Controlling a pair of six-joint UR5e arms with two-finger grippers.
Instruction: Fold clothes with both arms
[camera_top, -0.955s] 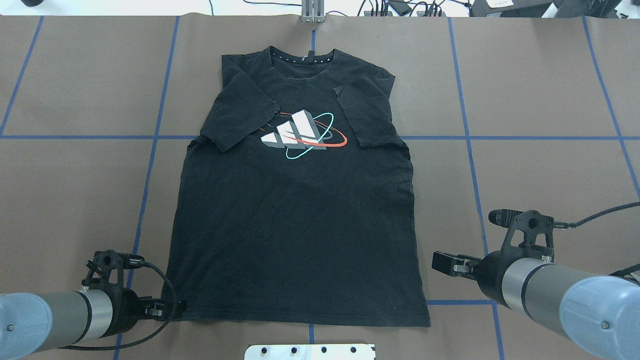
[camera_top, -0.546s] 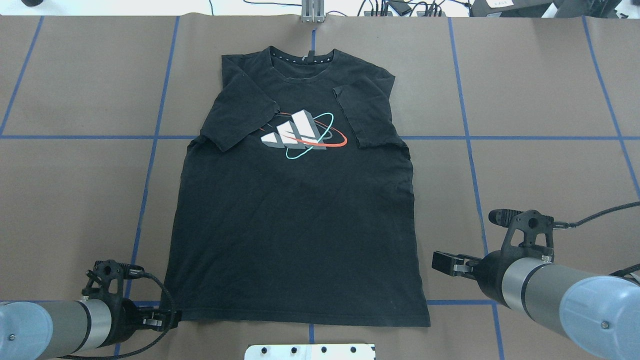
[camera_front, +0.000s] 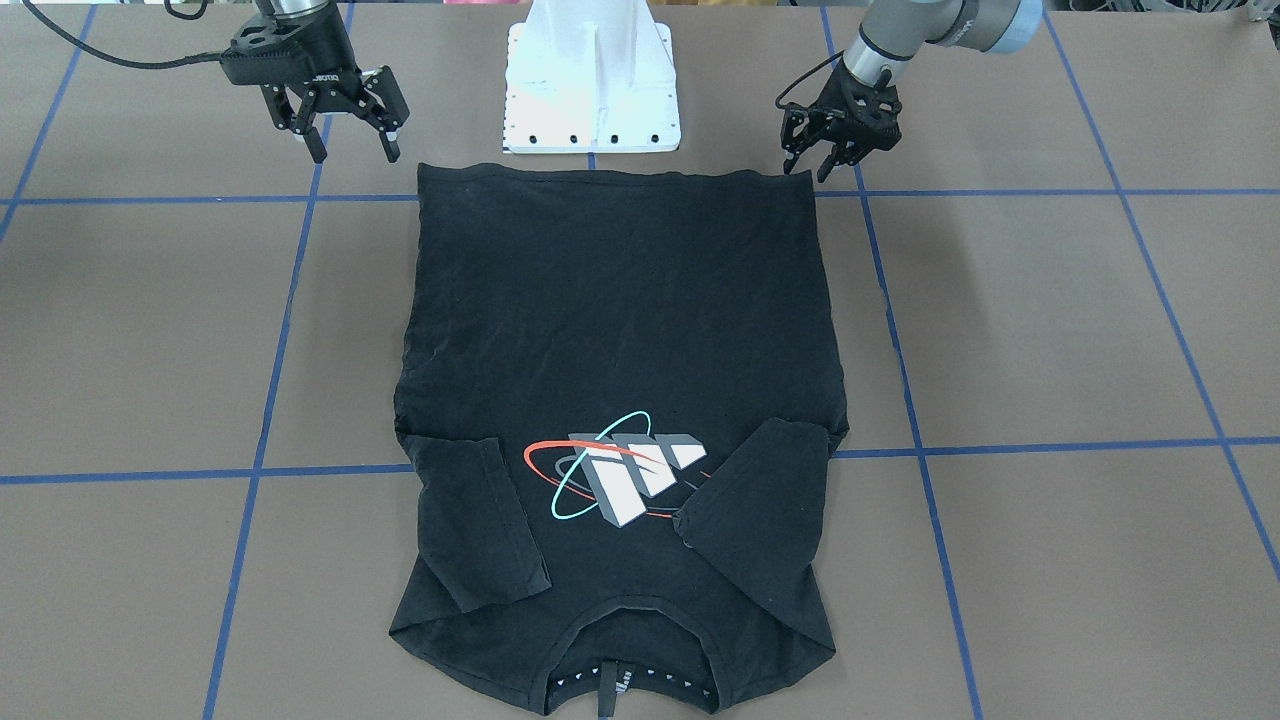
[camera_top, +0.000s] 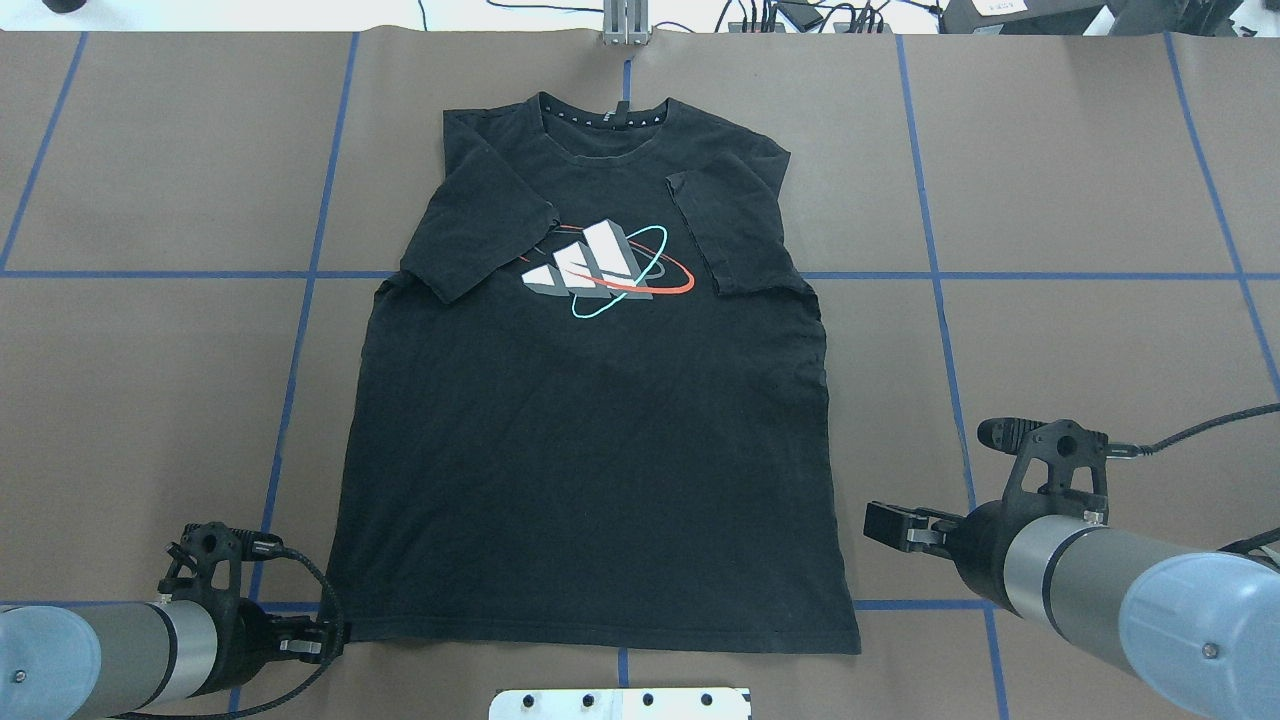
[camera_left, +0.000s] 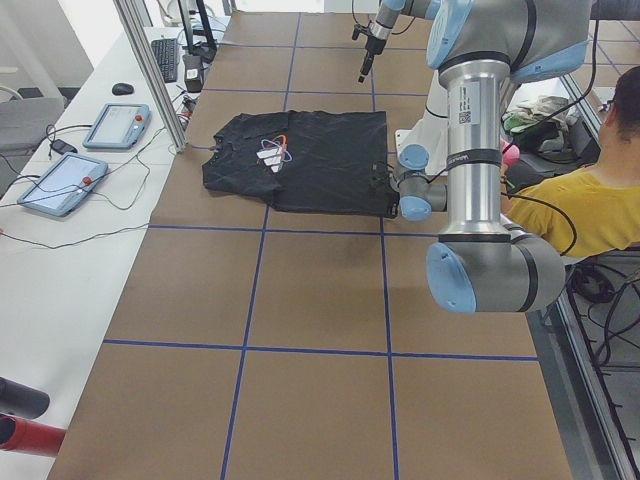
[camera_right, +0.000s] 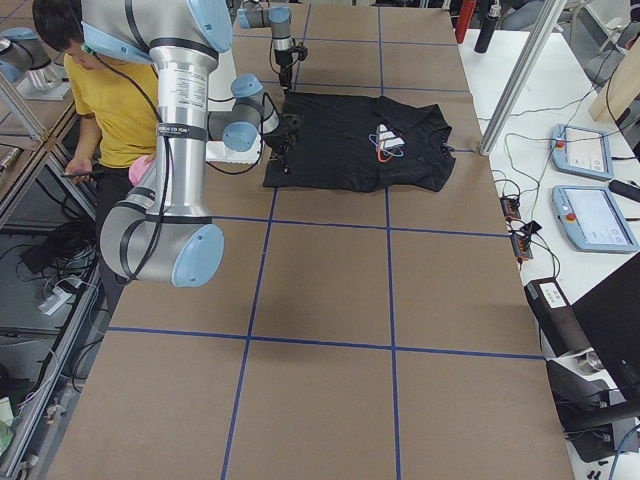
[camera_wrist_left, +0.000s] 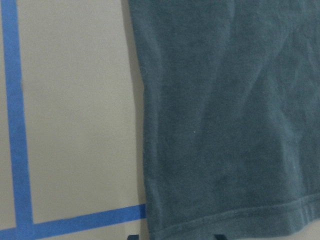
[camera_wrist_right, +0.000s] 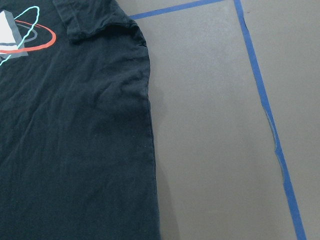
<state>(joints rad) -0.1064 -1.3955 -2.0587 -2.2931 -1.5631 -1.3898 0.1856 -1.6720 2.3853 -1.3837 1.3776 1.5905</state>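
The clothes are one black T-shirt lying flat on the brown table, three-bar graphic up, both sleeves folded in over the chest and the collar at the far edge. My left gripper is low at the shirt's near-left hem corner; in the front-facing view the left gripper stands open. My right gripper is open and holds nothing, hovering beside the near-right side of the shirt, apart from the cloth. In the overhead view the right gripper sits just right of the shirt's edge.
The white pedestal base stands behind the hem, between the arms. Blue tape lines grid the table. A person in a yellow shirt sits behind the robot. Tablets and cables lie on the white side bench.
My left gripper has drawn back toward the robot along the shirt's left edge, down to the hem corner. The right arm and the shirt have not moved.
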